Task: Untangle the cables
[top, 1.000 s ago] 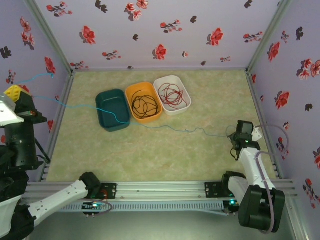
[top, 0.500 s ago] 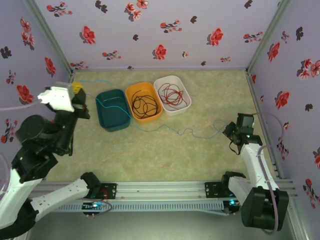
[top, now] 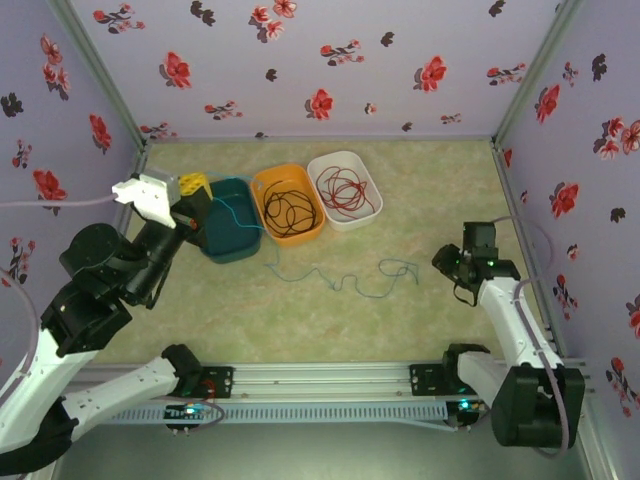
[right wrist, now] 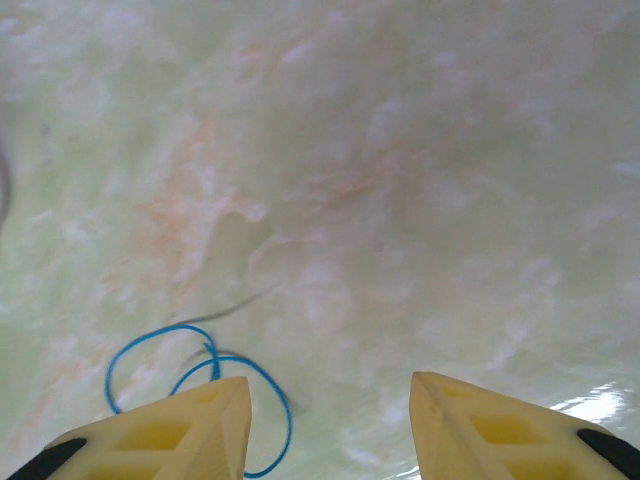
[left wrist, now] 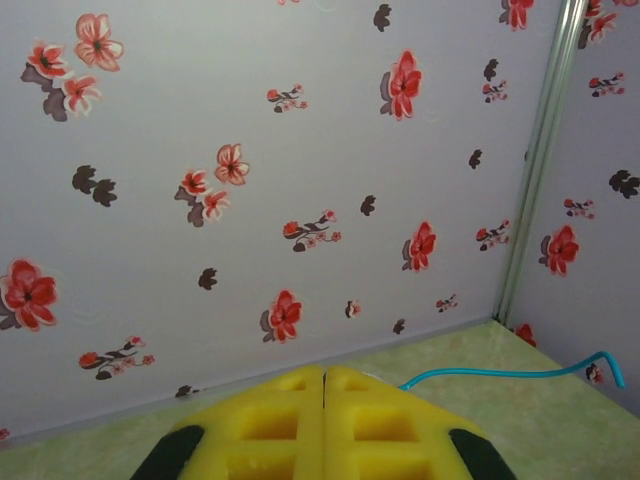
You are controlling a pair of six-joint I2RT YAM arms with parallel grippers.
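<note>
The blue cable [top: 398, 264] lies strung out on the green table [top: 420, 190]. One end rises over the rim of the teal bin [top: 225, 240] to the left gripper [top: 197, 186]. The rest runs in loose squiggles rightward across the mat, so its long axis goes roughly left to right, and it ends in a small loop near the right gripper [top: 443, 262]. In the left wrist view the yellow fingers [left wrist: 260, 420] are pressed together, and the blue strand comes out from just beside their tips. They look clamped on that end, which is held by the teal bin's far left corner. The right wrist view shows the right fingers [right wrist: 180, 430] standing apart with nothing between them. The cable's free loop lies on the table just beside and partly behind the left-hand finger, not in the gap. Grasping the cable's free part is probably the next step, and the right arm is the nearer one for it. The black cable [top: 290, 210] is coiled in the orange bin [top: 300, 240]. The red cable [top: 345, 190] is coiled in the white bin [top: 335, 157].
</note>
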